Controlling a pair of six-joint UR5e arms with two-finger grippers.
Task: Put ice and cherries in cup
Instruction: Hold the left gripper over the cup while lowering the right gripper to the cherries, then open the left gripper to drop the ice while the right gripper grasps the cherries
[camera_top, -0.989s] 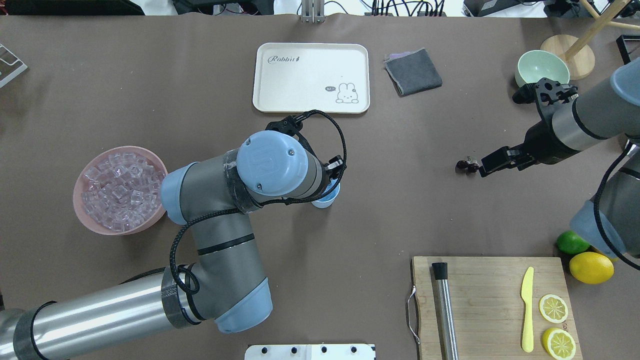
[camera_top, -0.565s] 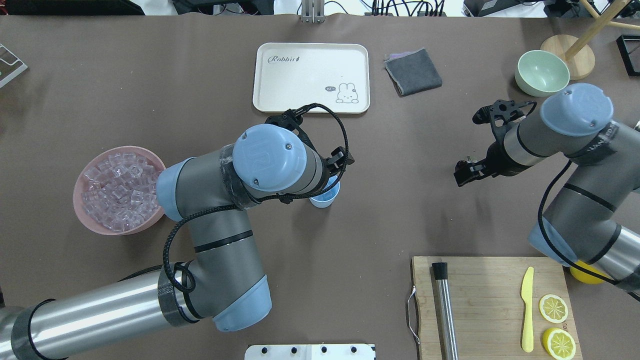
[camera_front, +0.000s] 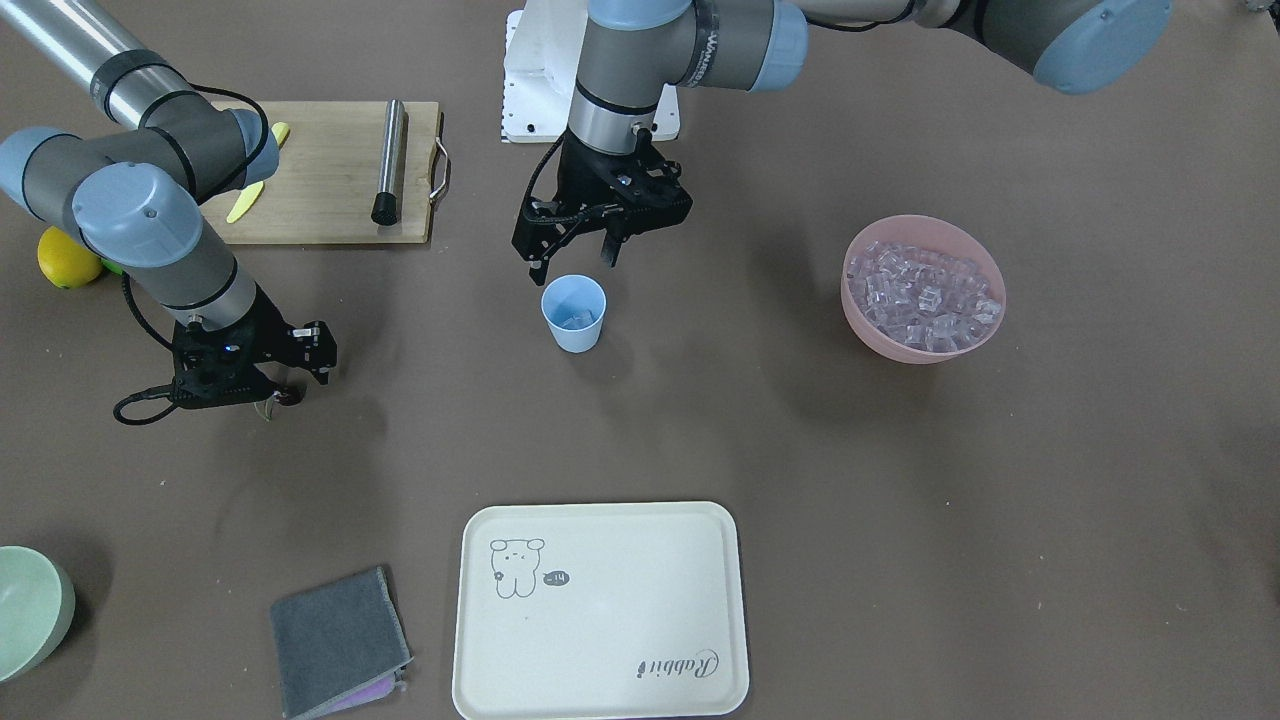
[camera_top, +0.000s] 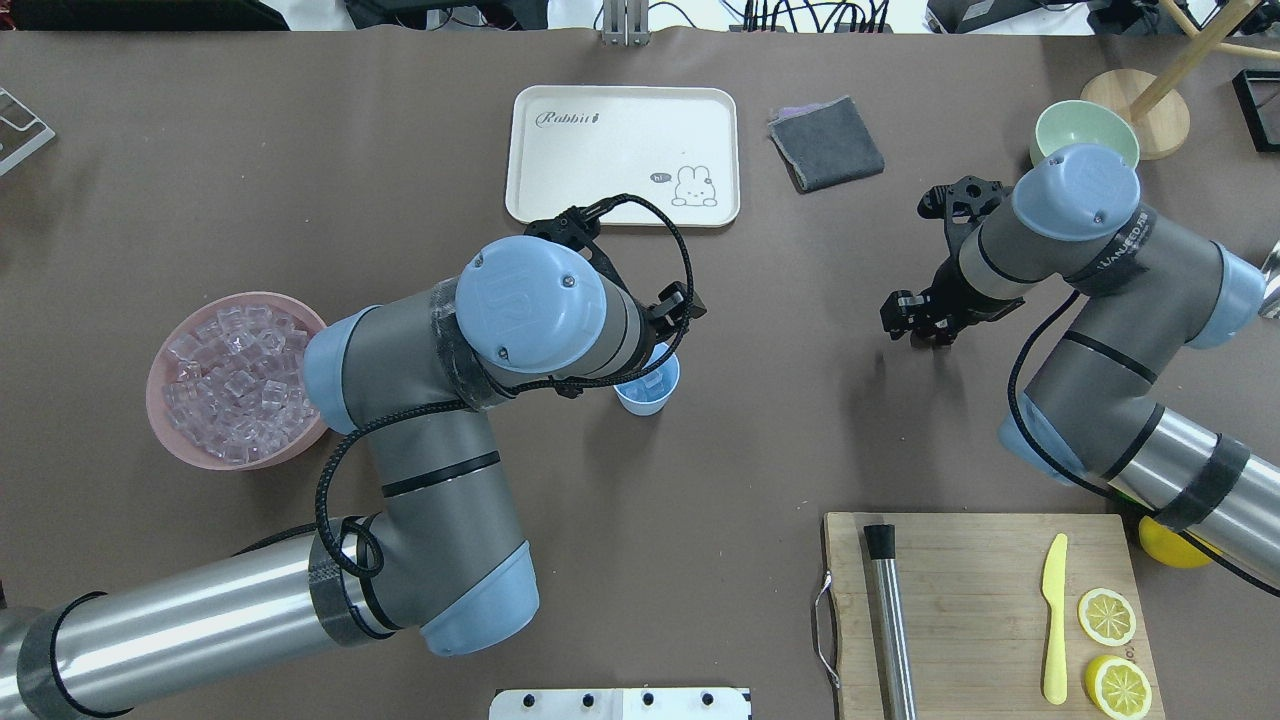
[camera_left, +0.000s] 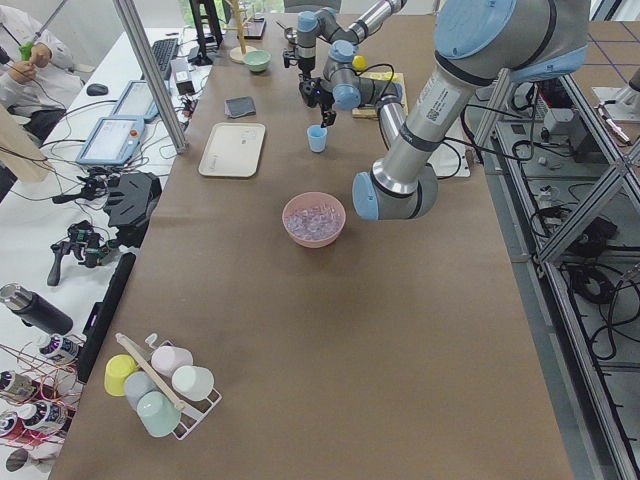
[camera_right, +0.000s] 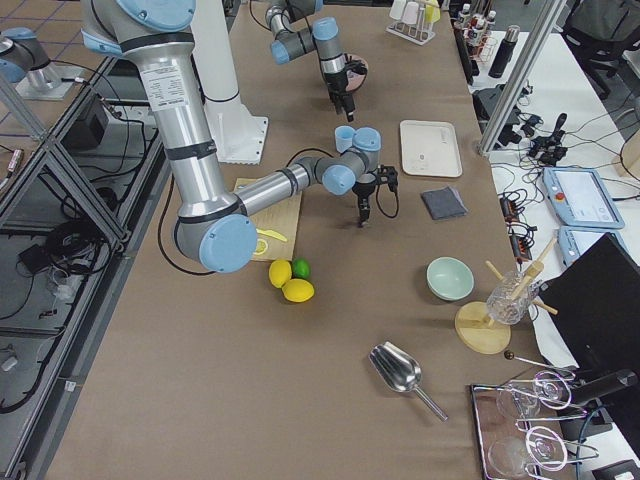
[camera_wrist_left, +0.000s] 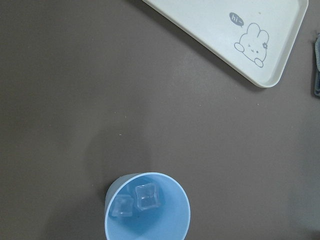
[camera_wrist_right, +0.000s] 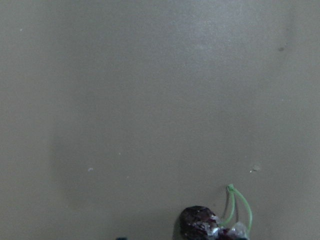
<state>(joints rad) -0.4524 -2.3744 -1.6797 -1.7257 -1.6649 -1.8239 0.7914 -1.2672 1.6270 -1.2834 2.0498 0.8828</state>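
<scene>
My left gripper hangs with its jaws wide apart and nothing in them, right above the cup, which stands upright on the table. 2 cubes of ice lie at the cup's bottom; the rest fill the pink bowl, well off to this gripper's left. My right gripper points down, jaws apart as far as I can tell, empty, with the cherries lying on the table just beneath its tips.

light blue cup; clear ice; dark red cherries; pink bowl; cream rabbit-print tray.
</scene>
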